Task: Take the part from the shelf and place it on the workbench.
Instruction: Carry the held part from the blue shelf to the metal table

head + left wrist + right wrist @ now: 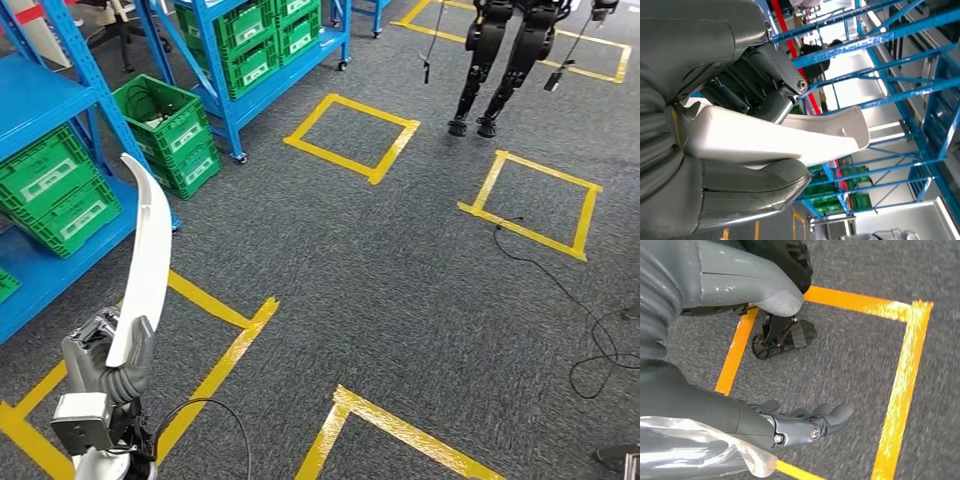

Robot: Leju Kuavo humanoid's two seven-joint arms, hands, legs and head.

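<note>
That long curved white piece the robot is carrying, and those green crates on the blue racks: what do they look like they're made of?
The white part, held in the left robot hand, looks like moulded plastic: smooth, thin-walled, with a soft sheen, though painted metal can't be ruled out. The green crates look like rigid injection-moulded plastic, with ribbed, latticed walls. The blue racks look like painted steel, judging by their slim, straight beams.
</note>
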